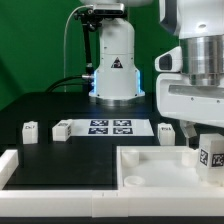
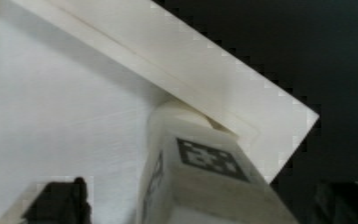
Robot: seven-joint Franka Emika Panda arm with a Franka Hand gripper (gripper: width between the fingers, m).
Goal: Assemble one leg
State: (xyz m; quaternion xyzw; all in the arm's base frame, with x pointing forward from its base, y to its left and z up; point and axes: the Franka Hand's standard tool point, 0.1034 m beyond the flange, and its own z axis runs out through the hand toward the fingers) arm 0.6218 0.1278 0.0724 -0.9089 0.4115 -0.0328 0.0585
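here the leg stands between the jaws at the panel's corner, clamped or not i cannot tell.

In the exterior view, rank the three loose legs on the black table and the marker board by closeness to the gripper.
1. Leg right of the board, on the exterior view's right, closest to the gripper.
2. Marker board, centre.
3. Leg just left of the board.
4. Far-left leg, farthest.

The leg runs off the wrist view's edge, where only blurred stubs of the end effector show.
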